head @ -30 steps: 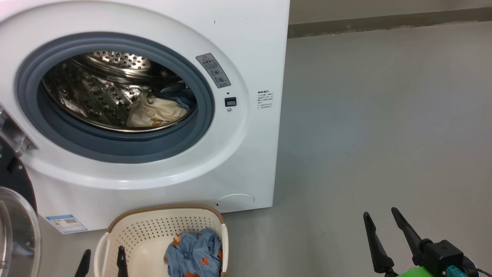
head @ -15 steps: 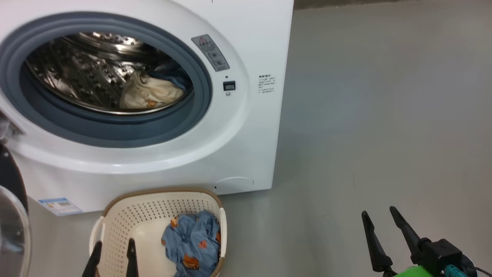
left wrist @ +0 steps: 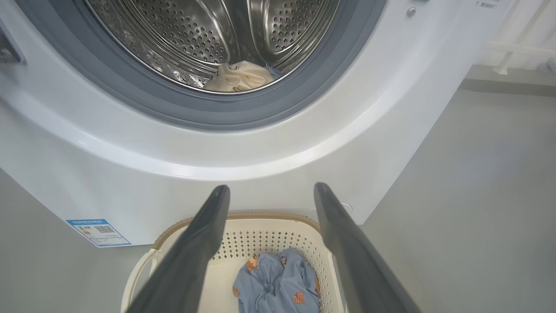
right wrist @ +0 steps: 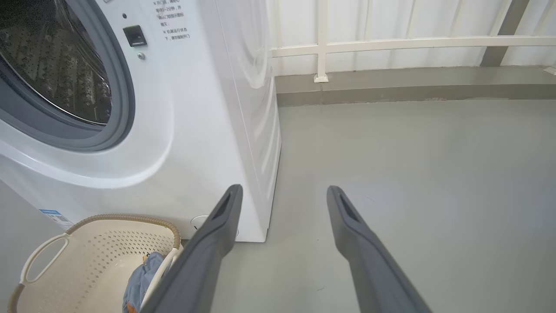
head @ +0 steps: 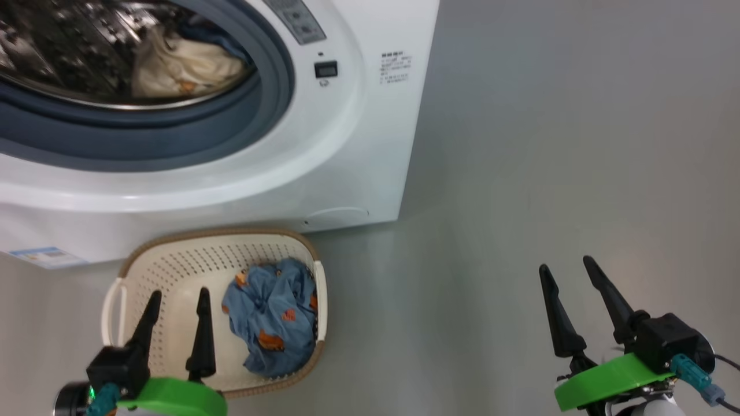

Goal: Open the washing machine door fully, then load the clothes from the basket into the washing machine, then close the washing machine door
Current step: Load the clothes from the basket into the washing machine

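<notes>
Progress looked close to the halfway mark. White and boxy, the washing machine (head: 358, 144) filled the upper left of the head view. The mouth of its steel drum (left wrist: 217, 34) was uncovered inside the grey-blue gasket (head: 144, 138), so opening the washing machine door seemed done, though how far that door had swung could not be told. Grey floor (head: 549, 144) took up the right half of the frame. At the lower left, the basket (head: 219, 234) sat on the floor just in front of the machine's base, near the small blue label (head: 40, 254). Of the clothes, the cream garment (head: 185, 66) lay inside the drum at the top left of the frame. The light blue garment (head: 272, 315), printed with orange-brown bears, lay crumpled against the basket's right-hand wall. The left gripper (head: 180, 292) hung over the bare left part of the basket, just beside the blue garment, with its fingers spread and holding nothing. At the lower right, the right gripper (head: 566, 263) hovered above bare floor, well apart from the basket, its fingers likewise parted and empty. What seemed left was to lift the blue garment out, put it into the drum with the cream one, and shut the door.
</notes>
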Controlling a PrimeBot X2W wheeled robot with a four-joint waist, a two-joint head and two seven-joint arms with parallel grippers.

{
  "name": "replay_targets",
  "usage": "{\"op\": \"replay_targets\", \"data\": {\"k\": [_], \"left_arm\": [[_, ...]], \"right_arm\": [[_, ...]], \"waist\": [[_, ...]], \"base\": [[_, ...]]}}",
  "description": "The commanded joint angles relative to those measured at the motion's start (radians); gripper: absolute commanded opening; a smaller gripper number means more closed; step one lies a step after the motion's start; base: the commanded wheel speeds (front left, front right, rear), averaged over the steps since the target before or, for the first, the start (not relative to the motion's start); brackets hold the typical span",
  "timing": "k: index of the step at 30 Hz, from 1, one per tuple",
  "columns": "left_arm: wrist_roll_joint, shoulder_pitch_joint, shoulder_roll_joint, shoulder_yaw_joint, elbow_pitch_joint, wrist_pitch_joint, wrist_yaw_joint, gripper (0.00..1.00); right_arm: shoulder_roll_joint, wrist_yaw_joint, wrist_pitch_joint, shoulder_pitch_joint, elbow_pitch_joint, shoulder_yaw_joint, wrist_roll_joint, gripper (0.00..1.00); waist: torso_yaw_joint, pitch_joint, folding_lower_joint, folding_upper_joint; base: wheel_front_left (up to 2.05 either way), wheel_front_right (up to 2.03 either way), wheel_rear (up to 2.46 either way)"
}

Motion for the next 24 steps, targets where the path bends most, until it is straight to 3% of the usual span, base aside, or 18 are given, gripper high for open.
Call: {"op": "replay_targets", "data": {"k": [1,24], "left_arm": [[-0.001,-0.033,0.006,0.032,-0.011,-0.006,-0.003,1.00],[0.019,-0.369,0.010,0.086,0.359,-0.006,-0.085,1.00]], "right_arm": [[-0.004,0.002,-0.005,-0.026,-0.028,0.029,0.004,1.00],[-0.004,0.002,-0.005,-0.127,-0.057,0.059,0.033,1.00]], "waist": [[-0.027,0.077,0.0000,0.0000],[-0.123,0.391,0.0000,0.0000]], "base": [[0.00,0.00,0.00],[0.00,0.00,0.00]]}}
